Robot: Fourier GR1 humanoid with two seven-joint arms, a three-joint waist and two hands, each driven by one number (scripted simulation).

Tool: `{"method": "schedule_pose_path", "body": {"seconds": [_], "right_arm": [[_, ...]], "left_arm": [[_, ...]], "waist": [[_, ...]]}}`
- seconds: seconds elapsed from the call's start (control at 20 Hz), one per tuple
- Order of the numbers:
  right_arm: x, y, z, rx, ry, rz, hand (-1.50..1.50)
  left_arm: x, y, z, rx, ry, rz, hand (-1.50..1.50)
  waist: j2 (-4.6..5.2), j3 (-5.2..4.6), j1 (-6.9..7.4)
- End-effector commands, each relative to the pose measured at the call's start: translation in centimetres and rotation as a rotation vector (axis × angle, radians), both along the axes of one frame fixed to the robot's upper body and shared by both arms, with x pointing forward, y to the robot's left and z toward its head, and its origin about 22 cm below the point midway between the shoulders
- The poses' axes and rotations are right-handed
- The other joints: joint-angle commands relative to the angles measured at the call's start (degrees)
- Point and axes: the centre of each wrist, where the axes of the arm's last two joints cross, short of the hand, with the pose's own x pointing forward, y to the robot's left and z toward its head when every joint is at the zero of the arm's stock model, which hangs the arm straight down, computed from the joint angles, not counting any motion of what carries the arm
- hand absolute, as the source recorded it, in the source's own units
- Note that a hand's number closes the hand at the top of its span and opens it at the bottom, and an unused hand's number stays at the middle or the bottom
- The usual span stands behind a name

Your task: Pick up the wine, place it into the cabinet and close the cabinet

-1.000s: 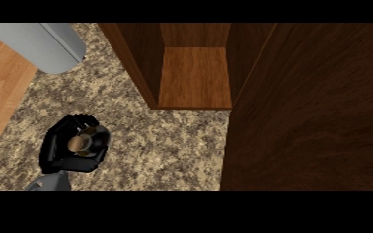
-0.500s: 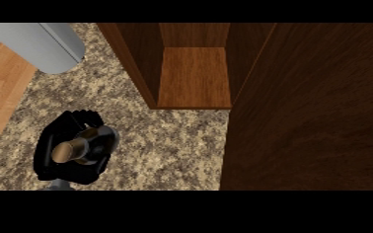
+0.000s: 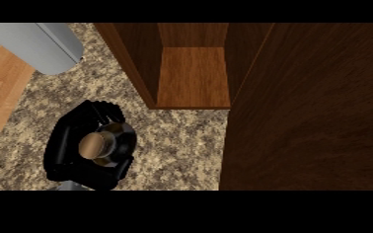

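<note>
No text, label, brand, number or sign can be read anywhere in the head view. The wine (image 3: 98,144), seen from straight above with its round tan top showing inside the left hand (image 3: 69,150), shows no label face. The wooden cabinet (image 3: 193,76), its dark door (image 3: 299,113) at the right, the speckled stone counter (image 3: 178,148) and the grey rounded object (image 3: 44,47) at the far left all carry plain surfaces with no writing on them.
</note>
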Motion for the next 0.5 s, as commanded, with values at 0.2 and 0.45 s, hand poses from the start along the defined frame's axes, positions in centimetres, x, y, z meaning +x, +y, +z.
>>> {"method": "schedule_pose_path", "body": {"seconds": [0.2,0.45], "right_arm": [[-2.7,-0.8,1.2,0.029,-0.024,0.049,-1.50],[-0.8,-0.2,1.2,0.055,-0.016,0.036,-1.50]], "left_arm": [[0.1,-6.9,4.2,-0.064,-0.003,-0.064,1.50],[1.5,-10.5,6.1,-0.050,0.008,-0.070,1.50]], "waist": [[0.01,-0.01,-0.48],[0.11,-0.03,-0.27]]}}
